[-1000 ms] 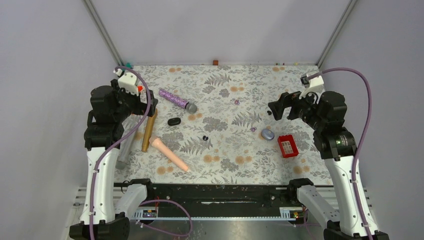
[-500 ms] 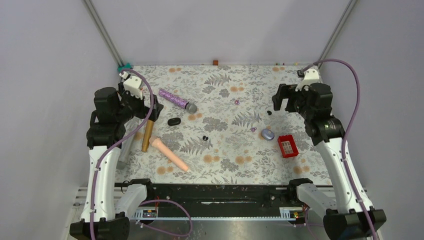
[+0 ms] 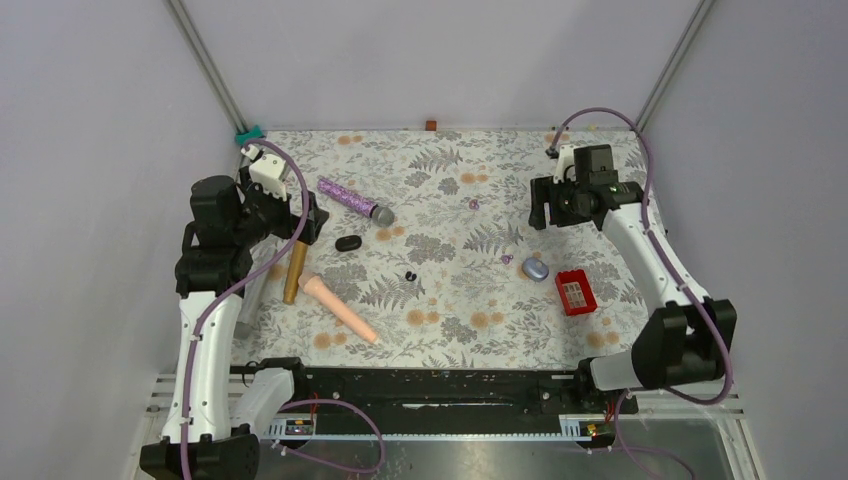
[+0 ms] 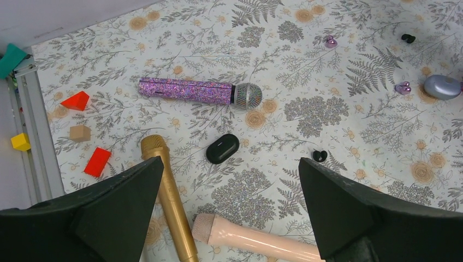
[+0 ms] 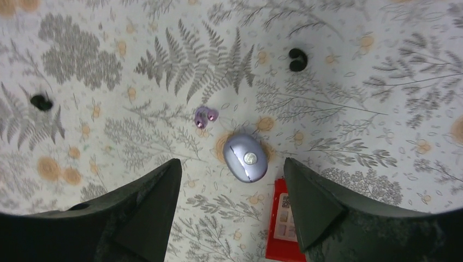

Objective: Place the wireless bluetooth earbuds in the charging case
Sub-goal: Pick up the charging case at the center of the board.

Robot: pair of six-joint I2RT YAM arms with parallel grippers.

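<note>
A shut lilac charging case point(image 3: 535, 268) lies right of centre, and a shut black charging case point(image 3: 348, 242) left of centre. One purple earbud point(image 3: 507, 258) lies beside the lilac case, another point(image 3: 474, 203) farther back. A black earbud point(image 3: 410, 276) lies mid-table. My right gripper point(image 3: 545, 208) is open and empty, hovering behind the lilac case point(image 5: 245, 157); its wrist view shows a purple earbud point(image 5: 205, 116) and two black earbuds point(image 5: 297, 59) point(image 5: 41, 101). My left gripper point(image 3: 305, 215) is open and empty, held above the black case point(image 4: 222, 148).
Three microphones lie on the left: purple glitter point(image 3: 353, 200), gold point(image 3: 297, 262), pink point(image 3: 340, 308). A red box point(image 3: 575, 291) sits right of the lilac case. Small red blocks point(image 4: 76, 100), a tan one point(image 4: 79, 132) and a yellow one point(image 4: 21, 142) lie by the left wall.
My right arm has come down, carrying its open gripper lower over the table. My left arm has barely shifted. No object has moved.
</note>
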